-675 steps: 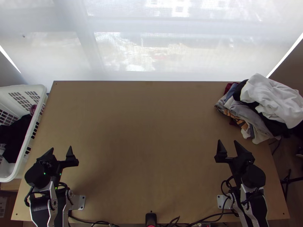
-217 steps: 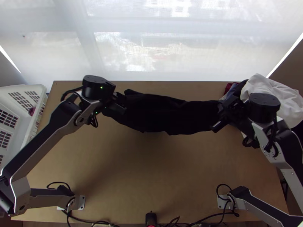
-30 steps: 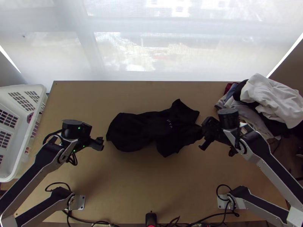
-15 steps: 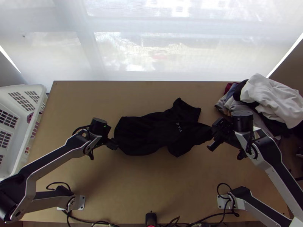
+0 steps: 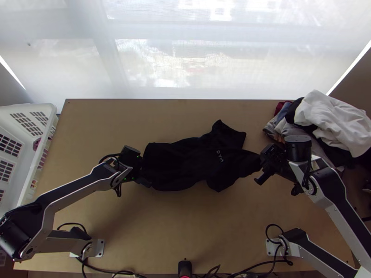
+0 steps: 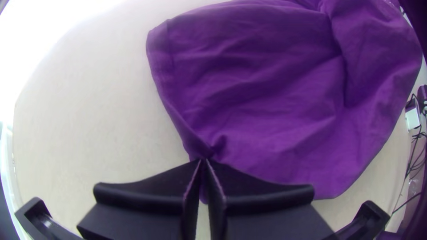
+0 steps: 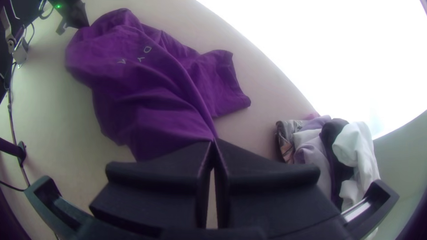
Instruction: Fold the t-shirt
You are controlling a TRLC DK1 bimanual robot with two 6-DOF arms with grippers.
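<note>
Left end effector [image 5: 145,178] has joined right end effector [image 5: 263,165] in clamping the t-shirt [image 5: 185,162].

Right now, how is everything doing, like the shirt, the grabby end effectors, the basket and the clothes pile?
Printed T-shirt: stretched out, creased, unfolded
Left end effector: shut on the shirt
Right end effector: shut on the shirt
Laundry basket: upright, open-topped
Clothes pile: bunched up
</note>
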